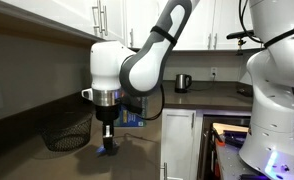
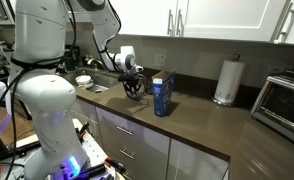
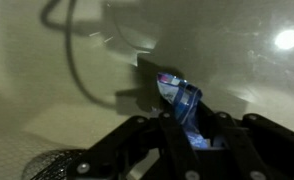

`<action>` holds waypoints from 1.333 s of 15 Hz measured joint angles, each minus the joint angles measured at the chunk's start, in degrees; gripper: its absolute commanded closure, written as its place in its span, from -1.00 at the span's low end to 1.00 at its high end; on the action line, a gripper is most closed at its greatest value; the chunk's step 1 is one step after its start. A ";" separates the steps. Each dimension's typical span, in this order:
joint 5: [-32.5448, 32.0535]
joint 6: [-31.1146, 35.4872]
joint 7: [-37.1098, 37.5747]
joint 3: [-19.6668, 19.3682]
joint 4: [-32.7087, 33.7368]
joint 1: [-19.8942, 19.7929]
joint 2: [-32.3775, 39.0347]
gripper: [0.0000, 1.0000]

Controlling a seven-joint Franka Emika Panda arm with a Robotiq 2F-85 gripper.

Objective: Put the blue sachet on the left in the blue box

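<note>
My gripper [image 3: 187, 125] is shut on the blue sachet [image 3: 179, 100], a small bright-blue packet with pale markings that sticks out past the fingertips over the counter. In an exterior view the gripper [image 1: 108, 140] points down, close above the counter, with the sachet [image 1: 109, 148] at its tips. It stands beside the black wire basket [image 1: 67, 130]. The blue box [image 2: 163, 96] stands upright on the counter a short way from the gripper [image 2: 134, 86]. In an exterior view the box [image 1: 135, 116] is mostly hidden behind the arm.
The wire basket also shows in the wrist view [image 3: 52, 165]. A paper towel roll [image 2: 225, 81] and a toaster oven [image 2: 283, 100] stand further along the counter. A kettle [image 1: 183, 82] sits at the back. Cabinets [image 2: 207, 18] hang above.
</note>
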 measured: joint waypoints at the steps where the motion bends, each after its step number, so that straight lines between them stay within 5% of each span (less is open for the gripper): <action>1: 0.75 -2.44 -0.17 0.25 -0.05 -0.03 -1.43 0.89; 10: 2.72 -20.24 -0.22 2.22 -1.70 0.00 -15.41 0.88; 20: 3.83 -23.08 0.45 0.04 -9.31 -1.49 -33.64 0.88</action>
